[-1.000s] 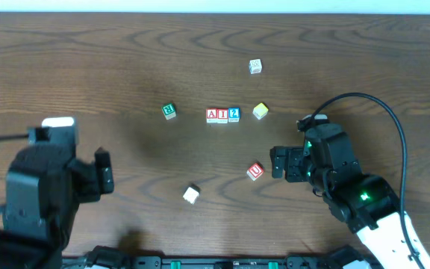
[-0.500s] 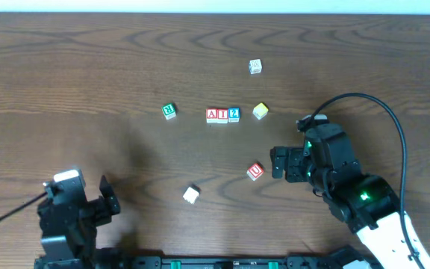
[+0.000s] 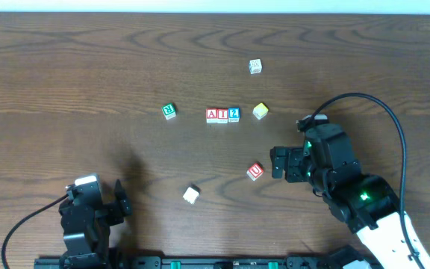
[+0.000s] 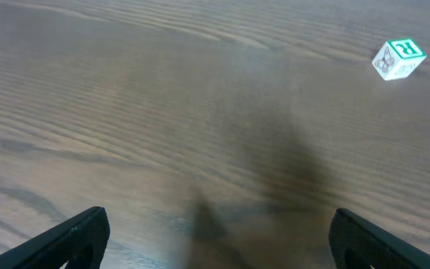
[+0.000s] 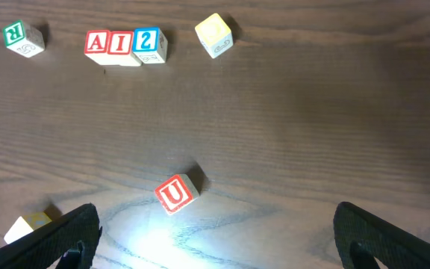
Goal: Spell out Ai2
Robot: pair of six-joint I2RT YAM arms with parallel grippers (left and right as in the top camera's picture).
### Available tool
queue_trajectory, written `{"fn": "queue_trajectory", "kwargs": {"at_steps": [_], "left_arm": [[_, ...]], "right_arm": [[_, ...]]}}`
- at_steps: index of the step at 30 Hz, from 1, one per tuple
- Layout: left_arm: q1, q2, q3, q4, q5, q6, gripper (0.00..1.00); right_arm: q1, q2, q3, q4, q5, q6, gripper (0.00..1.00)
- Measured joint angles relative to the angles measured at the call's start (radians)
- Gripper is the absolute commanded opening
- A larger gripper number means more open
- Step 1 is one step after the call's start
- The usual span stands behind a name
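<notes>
Gaping wide, left claw (image 4: 219, 237) and right claw (image 5: 219, 233) — both empty.

**Three cubes in a row read A, I, 2**

The A cube (image 5: 98, 44) lies flat, its top face white with a red letter inside a red border. The I cube (image 5: 122, 43), also red on white, sits at its 3 o'clock and touches it. The 2 cube (image 5: 147, 41) has a blue numeral and blue border on white. It sits at 3 o'clock of the I cube, pressed against it or nearly so. All three characters read upright along one roughly straight line. From overhead, the row lies just toward 12 o'clock from the middle of the view.
</notes>
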Motion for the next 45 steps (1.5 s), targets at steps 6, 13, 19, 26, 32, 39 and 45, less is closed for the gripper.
{"fn": "queue_trajectory", "kwargs": {"at_steps": [6,13,19,26,32,39,45], "left_arm": [[0.000,-0.001,-0.054,0.011,0.014,0.000,0.95],[0.000,-0.002,-0.054,0.013,0.020,0.000,0.95],[0.000,-0.002,-0.054,0.013,0.020,0.000,0.95],[0.000,-0.002,-0.054,0.013,0.020,0.000,0.96],[0.000,-0.002,-0.054,0.013,0.020,0.000,0.95],[0.000,-0.002,-0.054,0.013,0.021,0.000,0.95],[0.000,-0.002,-0.054,0.011,0.021,0.000,0.95]], "right_arm": [[0.000,0.000,0.000,0.000,0.000,0.000,0.99],[0.000,0.000,0.000,0.000,0.000,0.000,0.99],[0.000,0.000,0.000,0.000,0.000,0.000,0.99],[0.000,0.000,0.000,0.000,0.000,0.000,0.99],[0.000,0.000,0.000,0.000,0.000,0.000,0.99],[0.000,0.000,0.000,0.000,0.003,-0.003,0.99],[-0.002,-0.137,-0.054,0.055,0.087,-0.155,0.99]]}}
